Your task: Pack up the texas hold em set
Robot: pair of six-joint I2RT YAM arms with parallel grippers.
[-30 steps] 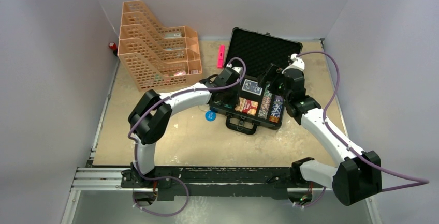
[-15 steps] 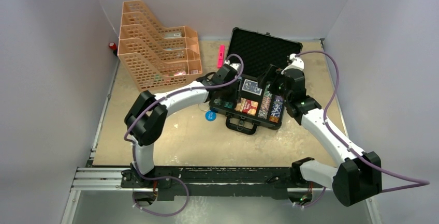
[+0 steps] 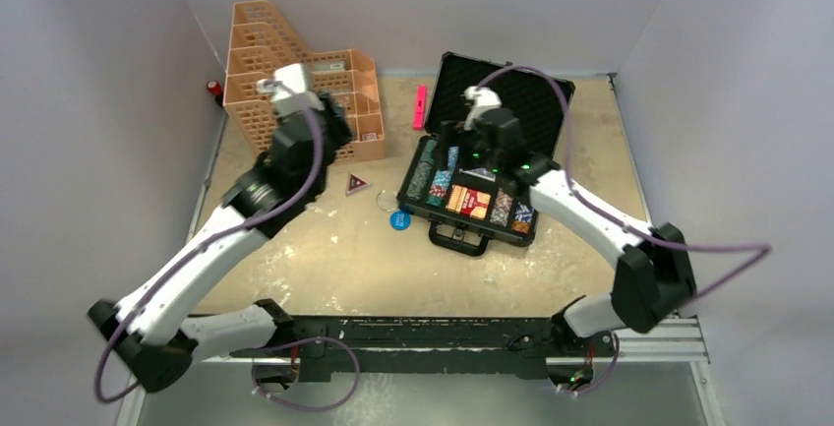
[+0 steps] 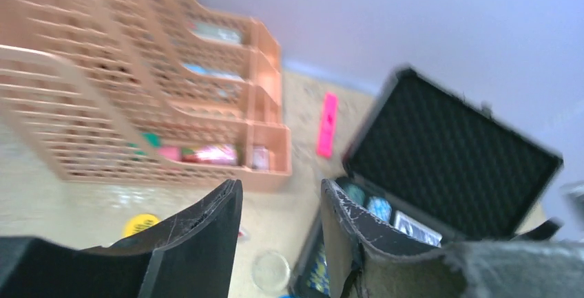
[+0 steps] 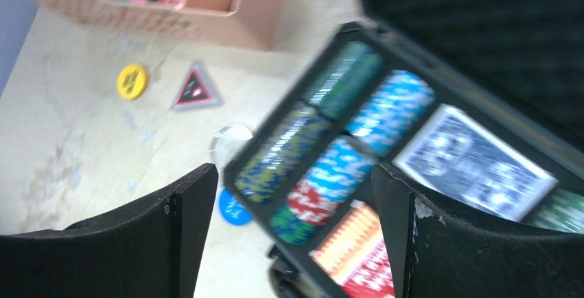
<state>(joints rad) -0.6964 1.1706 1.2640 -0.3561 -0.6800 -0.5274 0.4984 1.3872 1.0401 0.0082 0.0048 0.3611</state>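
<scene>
The black case [image 3: 464,237] lies open on the table, its foam lid [image 3: 516,94] upright. In it are striped chip stacks [image 5: 324,167], a blue deck [image 5: 475,160] and a red deck [image 5: 358,253]. A blue dealer button [image 3: 399,219], a triangular button [image 3: 357,185] and a yellow button [image 5: 131,81] lie on the table left of the case. My right gripper [image 3: 454,151] hangs open over the case's left chip rows, holding nothing. Raised beside the orange trays, my left gripper [image 3: 332,123] is open and empty, well left of the case [image 4: 447,153].
Tiered orange mesh trays [image 3: 295,101] stand at the back left with small items inside. A pink marker [image 3: 420,106] lies between the trays and the case lid. A clear round disc [image 4: 270,270] rests by the case's left edge. Walls close in on three sides.
My left arm has swung away from the case, up and left toward the trays, and its jaws have opened. My right arm has shifted left across the case. The triangular button now shows.
</scene>
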